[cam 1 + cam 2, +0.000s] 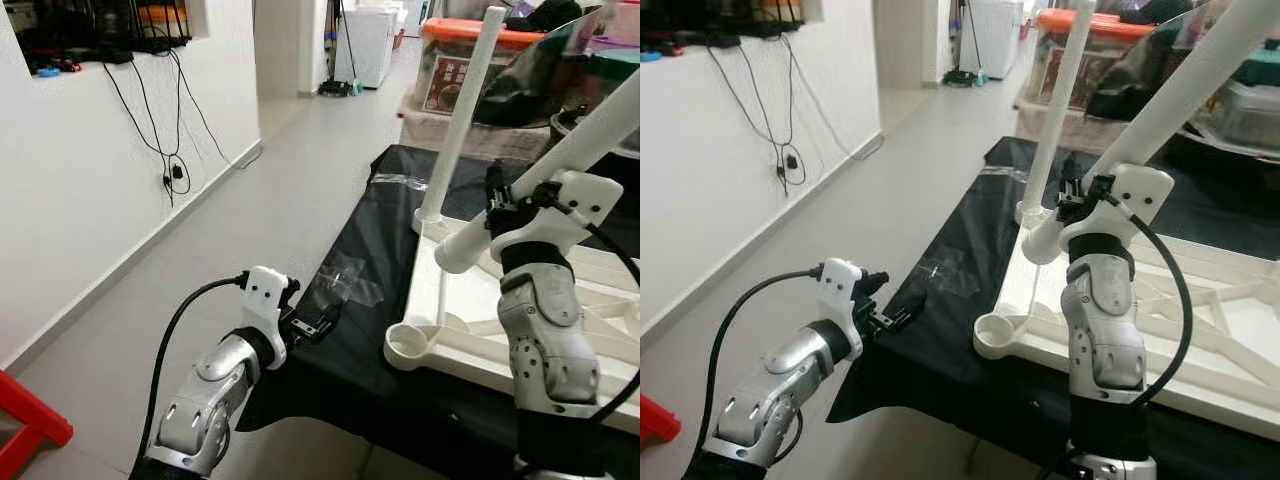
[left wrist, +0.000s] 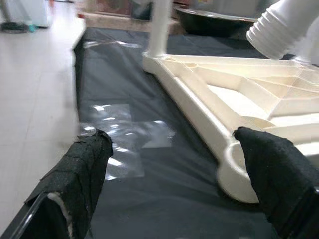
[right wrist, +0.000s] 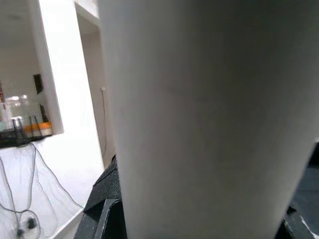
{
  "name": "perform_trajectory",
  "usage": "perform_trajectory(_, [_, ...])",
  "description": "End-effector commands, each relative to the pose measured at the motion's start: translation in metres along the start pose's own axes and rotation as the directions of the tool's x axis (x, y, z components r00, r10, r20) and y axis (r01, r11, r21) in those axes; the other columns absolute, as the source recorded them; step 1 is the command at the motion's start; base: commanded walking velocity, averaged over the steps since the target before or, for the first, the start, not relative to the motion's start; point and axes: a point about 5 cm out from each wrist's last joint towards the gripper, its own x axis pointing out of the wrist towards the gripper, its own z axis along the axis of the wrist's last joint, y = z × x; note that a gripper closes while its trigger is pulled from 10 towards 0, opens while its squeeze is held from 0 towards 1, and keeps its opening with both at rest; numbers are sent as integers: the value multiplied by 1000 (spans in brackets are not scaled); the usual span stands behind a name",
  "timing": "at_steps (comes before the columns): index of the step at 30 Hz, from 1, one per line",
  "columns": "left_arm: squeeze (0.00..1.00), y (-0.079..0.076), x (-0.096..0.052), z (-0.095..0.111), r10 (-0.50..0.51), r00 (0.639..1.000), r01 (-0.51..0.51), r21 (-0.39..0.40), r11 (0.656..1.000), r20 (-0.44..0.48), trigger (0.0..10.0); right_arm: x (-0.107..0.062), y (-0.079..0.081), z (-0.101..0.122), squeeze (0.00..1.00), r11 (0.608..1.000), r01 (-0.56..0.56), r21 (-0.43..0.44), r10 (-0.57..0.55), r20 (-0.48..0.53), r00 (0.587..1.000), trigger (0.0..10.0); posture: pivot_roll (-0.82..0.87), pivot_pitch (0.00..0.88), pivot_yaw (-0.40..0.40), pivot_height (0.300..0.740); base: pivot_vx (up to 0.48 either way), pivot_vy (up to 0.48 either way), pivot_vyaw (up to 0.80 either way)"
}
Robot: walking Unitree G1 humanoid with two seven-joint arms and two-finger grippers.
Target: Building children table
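Observation:
A white plastic table top lies upside down on a black sheet. One white leg stands upright in its far corner socket. My right gripper is shut on a second white leg, holding it tilted, with its ribbed lower end hanging just above the table top. In the right wrist view this leg is very close. The near corner socket has nothing in it. My left gripper is open, low at the sheet's near edge, left of that socket, its fingers apart and holding nothing.
Behind the table stand clear storage boxes with an orange lid. A white wall with hanging cables runs along the left. Open tiled floor leads down a corridor to a white appliance. A red object sits at the bottom left.

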Motion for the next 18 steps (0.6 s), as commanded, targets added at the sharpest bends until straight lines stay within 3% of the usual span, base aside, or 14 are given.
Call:
perform_trajectory(1, [0, -5, 0, 0, -12, 1000, 12, 4, 1000, -5, 10000, 3, -1, -3, 0, 1000, -11, -14, 11, -25, 1000, 10000, 70, 0, -72, 740, 0, 0, -800])
perform_trajectory(8, [0, -20, -9, -4, -62, 998, 62, 15, 998, -20, 10000, 18, 3, -5, 0, 992, -121, -28, 119, -69, 990, 10000, 73, 0, -83, 740, 0, 0, -800])
perform_trajectory(10, [0, -25, -15, -7, -82, 996, 83, 28, 996, -33, 10000, 27, 4, -7, 0, 984, -177, -27, 174, -93, 980, 10000, 77, 0, -86, 740, 0, 0, 0])
perform_trajectory(13, [0, -29, -23, -7, -89, 995, 91, 34, 995, -38, 10000, 33, 9, -14, 0, 947, -310, 81, 319, -165, 933, 10000, 87, 6, -95, 740, 0, 0, 0])
perform_trajectory(15, [0, -29, -23, -7, -89, 995, 91, 34, 995, -38, 10000, 33, 9, -14, 0, 947, -310, 81, 319, -165, 933, 10000, 87, 6, -95, 740, 0, 0, 0])
perform_trajectory(16, [0, -31, -26, -7, -91, 995, 93, 41, 995, -41, 10000, 33, 13, -17, 0, 913, -365, 182, 397, -188, 898, 10000, 87, 10, -96, 740, 0, 0, 0])
perform_trajectory(17, [0, -33, -32, -6, -97, 994, 100, 50, 994, -44, 10000, 30, 18, -16, 0, 812, -497, 306, 562, -176, 808, 10000, 90, 32, -98, 740, 0, 0, 0])
perform_trajectory(18, [0, -35, -36, -5, -102, 994, 104, 55, 993, -46, 10000, 27, 19, -15, 0, 766, -548, 336, 620, -161, 768, 10000, 95, 45, -101, 740, 0, 0, 0])
